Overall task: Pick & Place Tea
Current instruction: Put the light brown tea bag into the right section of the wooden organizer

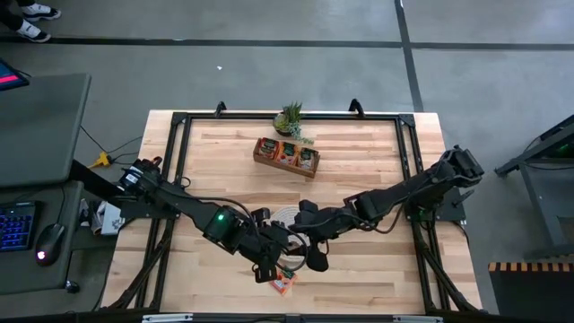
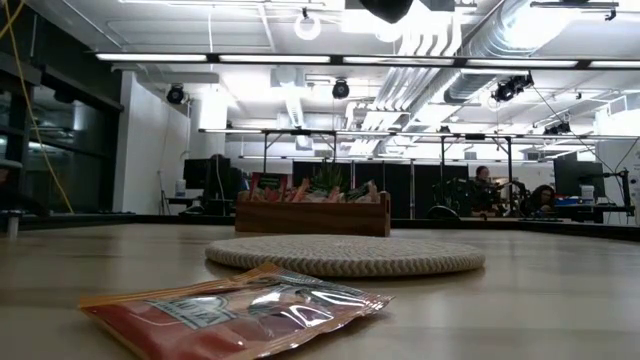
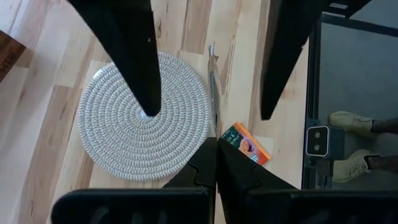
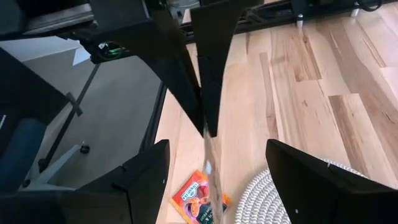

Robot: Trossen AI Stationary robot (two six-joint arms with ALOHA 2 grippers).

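- The left gripper [image 3: 216,146] is held above the table [image 1: 377,161], at the edge of the mat [image 2: 345,255] that faces away from the tray [image 2: 312,218].
- Its fingers are pressed together on a held sachet [image 4: 209,163]. The sachet is seen only edge-on, as a thin strip hanging below the fingertips, so its colour cannot be told.
- A loose sachet [image 2: 235,310] is seen flat on the table, near the same mat edge but apart from it. It is orange-red with a dark mark, and its wrapper is shiny and slightly creased.
- The mat is round, whitish and woven in a spiral, and lies flat at the middle of the table. In the high view it is partly covered by both arms.
- The tray is found beyond the mat, well apart from it, toward the far side of the table. Several tray sachets [image 1: 289,151] are stood upright in its compartments.
- A small plant [image 1: 290,117] is set just behind the tray, on the side away from the mat.
- The right gripper [image 4: 217,149] is held over the same mat edge, facing the left gripper. Its fingers are spread wide to either side of the held sachet, and no contact with it is seen.
- Seated people are visible in the room far behind the mat.
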